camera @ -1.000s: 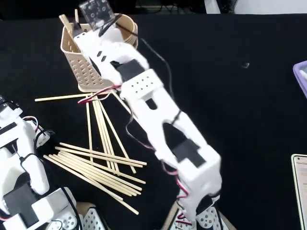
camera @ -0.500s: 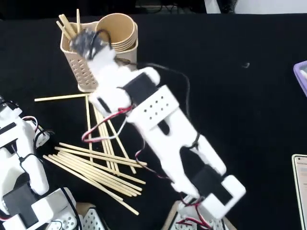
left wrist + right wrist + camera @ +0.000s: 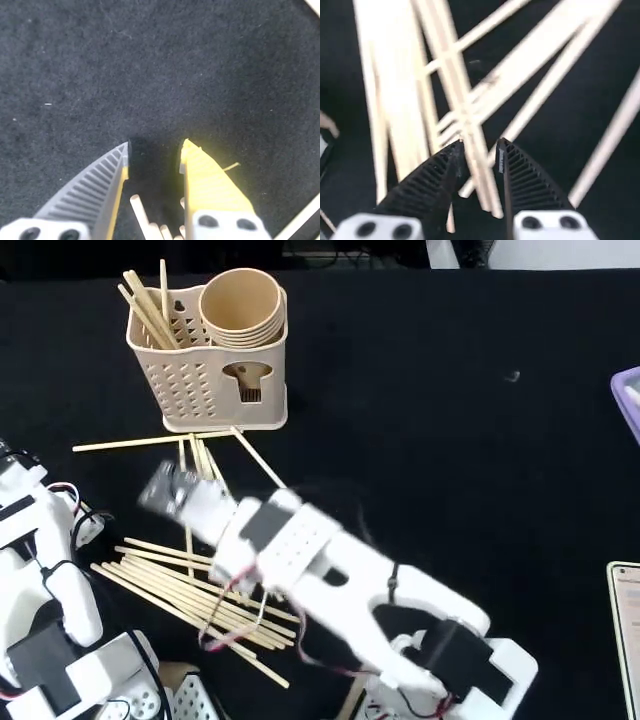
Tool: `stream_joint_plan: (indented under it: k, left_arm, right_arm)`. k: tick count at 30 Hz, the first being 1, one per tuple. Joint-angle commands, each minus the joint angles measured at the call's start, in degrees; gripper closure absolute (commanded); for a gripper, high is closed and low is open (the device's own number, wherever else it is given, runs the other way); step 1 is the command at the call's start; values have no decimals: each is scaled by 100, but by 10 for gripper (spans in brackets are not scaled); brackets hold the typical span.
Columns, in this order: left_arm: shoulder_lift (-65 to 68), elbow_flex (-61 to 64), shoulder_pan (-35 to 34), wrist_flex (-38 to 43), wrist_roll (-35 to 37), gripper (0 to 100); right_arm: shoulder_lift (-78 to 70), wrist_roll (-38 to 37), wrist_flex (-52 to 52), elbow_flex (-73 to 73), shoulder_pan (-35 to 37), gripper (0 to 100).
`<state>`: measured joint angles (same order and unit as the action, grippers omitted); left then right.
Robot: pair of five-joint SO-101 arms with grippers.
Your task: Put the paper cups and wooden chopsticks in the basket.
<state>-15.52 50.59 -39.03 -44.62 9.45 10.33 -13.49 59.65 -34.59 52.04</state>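
The beige basket [image 3: 210,390] stands at the table's back left with a stack of paper cups [image 3: 240,305] and several wooden chopsticks [image 3: 150,305] upright in it. Many loose chopsticks [image 3: 190,585] lie fanned on the black cloth in front of it. My right gripper [image 3: 160,490] hangs low over this pile; in the right wrist view it is open [image 3: 480,150], with chopsticks [image 3: 395,100] running under and between its fingers, none clamped. My left gripper [image 3: 154,150] is open above bare cloth, with a few chopstick ends [image 3: 140,215] near its base.
The left arm [image 3: 45,610] is folded at the front left corner. One stray chopstick [image 3: 130,443] lies just in front of the basket. A purple object [image 3: 628,390] and a white card [image 3: 625,630] sit at the right edge.
The right arm has swung back from over the basket and come down to the loose chopsticks on the cloth, uncovering the basket. The left arm has not moved.
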Motion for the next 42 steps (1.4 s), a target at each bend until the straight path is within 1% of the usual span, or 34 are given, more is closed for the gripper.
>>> stream_joint_plan:
  k: [1, 5, 9, 13, 16, 21, 22, 24, 26, 33, 36, 39, 42]
  left_arm:
    - [-88, -110, -22, 53, 26, 823]
    - [-88, -101, -48, 53, 26, 823]
    - [-88, -101, -48, 53, 26, 823]
    - [-88, -101, -48, 53, 26, 823]
    - [-88, -101, -48, 53, 26, 823]
    - [-88, -101, -48, 53, 26, 823]
    - [-88, -101, -48, 53, 26, 823]
    - [-88, -101, -57, 53, 26, 823]
    - [-88, -101, -57, 53, 26, 823]
    - [-88, -110, -57, 53, 26, 823]
    - [-88, -119, -57, 53, 26, 823]
    - [-88, -119, -48, 53, 26, 823]
    - [-88, -119, -31, 53, 35, 823]
  right_arm:
    - [303, -62, -668, -418, 510, 891]
    - [259, -352, -1099, -673, 475, 891]
    - [-136, -413, -1284, -629, 343, 891]
    - [-760, -422, -1275, -330, 105, 891]
    - [-1112, -422, -1266, -215, 62, 892]
    - [-1235, -387, -1284, -207, 53, 901]
    - [-1182, -387, -1275, -207, 44, 923]
    - [-998, -378, -1257, -207, -53, 992]
    - [-655, -369, -1169, -242, -211, 979]
    - [954, -369, -440, -233, -826, 988]
    - [1587, -369, -299, -198, -1125, 988]
    - [2185, -369, -475, -40, -1275, 988]
    - [2545, -360, -1134, 110, -1204, 987]
